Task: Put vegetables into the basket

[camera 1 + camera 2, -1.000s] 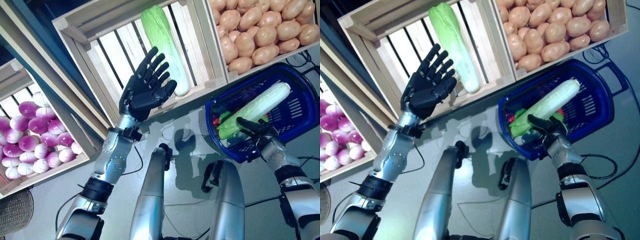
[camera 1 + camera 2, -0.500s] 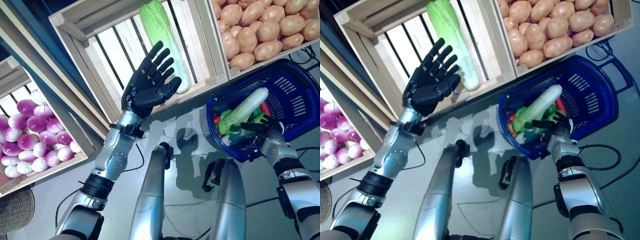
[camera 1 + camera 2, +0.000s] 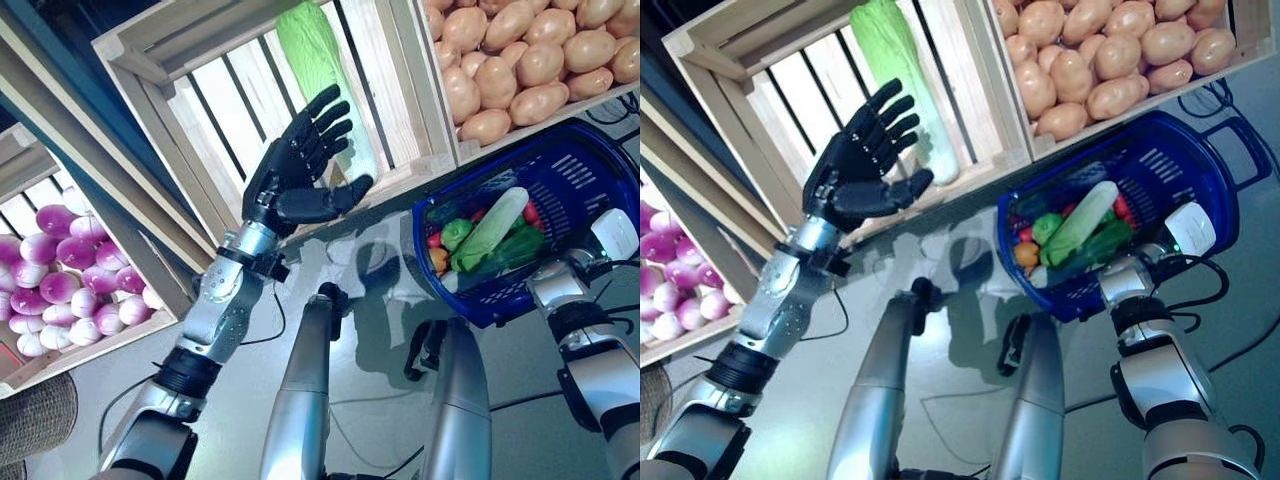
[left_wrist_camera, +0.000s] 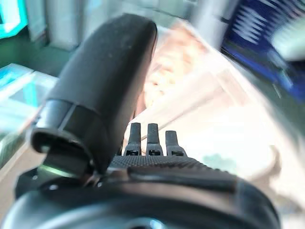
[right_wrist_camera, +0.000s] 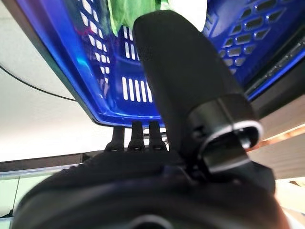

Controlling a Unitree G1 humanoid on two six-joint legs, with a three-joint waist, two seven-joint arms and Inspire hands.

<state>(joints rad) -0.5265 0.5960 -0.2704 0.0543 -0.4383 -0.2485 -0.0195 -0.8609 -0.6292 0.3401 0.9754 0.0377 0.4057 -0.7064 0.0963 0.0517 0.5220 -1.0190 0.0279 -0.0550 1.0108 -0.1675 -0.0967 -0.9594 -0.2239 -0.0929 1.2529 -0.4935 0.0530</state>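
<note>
My left hand (image 3: 295,175) is open, raised in front of the middle wooden crate (image 3: 170,110), its fingers close to a long pale-green cabbage (image 3: 322,60) lying in it. Its thumb (image 4: 109,81) and straight fingers (image 4: 152,140) show in the left wrist view. The blue basket (image 3: 590,160) stands on the floor at the right. In it lie a long pale cabbage (image 3: 493,228), a green pepper (image 3: 455,234) and small red and orange vegetables. My right hand (image 3: 612,234) is at the basket's near rim, open and empty, fingers straight.
Tilted wooden crates of the stand run across the top, one at the left (image 3: 60,330) and one at the top right (image 3: 440,110). A woven basket (image 3: 35,420) sits at the lower left on the grey floor.
The long pale cabbage has left my right hand and now lies lower in the basket. My right hand has drawn back to the near rim. My left hand has edged toward the crate's cabbage.
</note>
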